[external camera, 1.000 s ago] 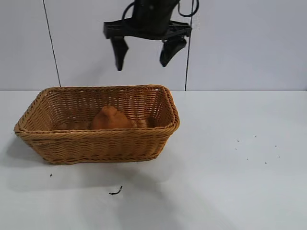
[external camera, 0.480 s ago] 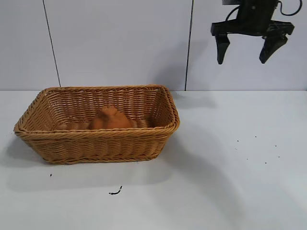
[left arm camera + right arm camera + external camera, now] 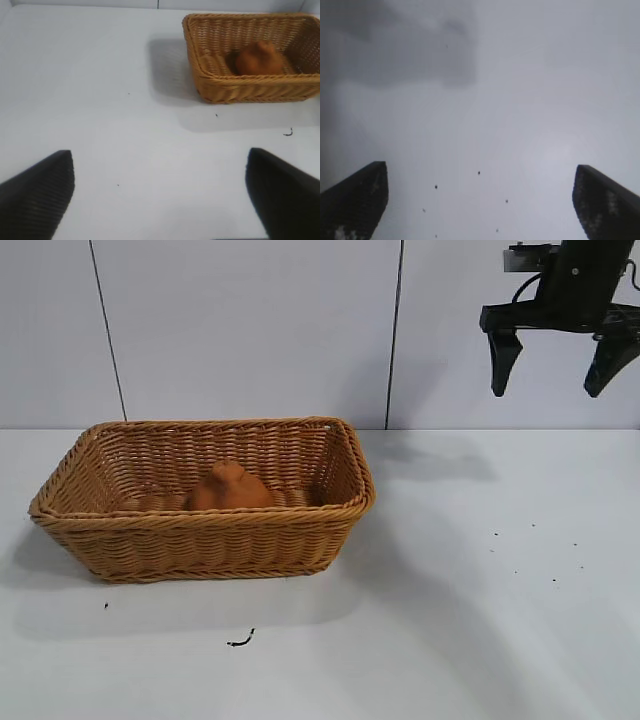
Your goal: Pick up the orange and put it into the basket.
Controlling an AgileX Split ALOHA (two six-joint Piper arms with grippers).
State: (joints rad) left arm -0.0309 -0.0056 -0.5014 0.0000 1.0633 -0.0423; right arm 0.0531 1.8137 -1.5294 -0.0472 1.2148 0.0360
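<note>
Orange [image 3: 229, 487]: we list one dull-orange, lumpy fruit with a small knob on top, resting inside the basket near its middle.

Basket [image 3: 205, 540]: we list one rectangular tan wicker basket with flaring sides and a braided rim, upright on the worktop's left half.
</note>
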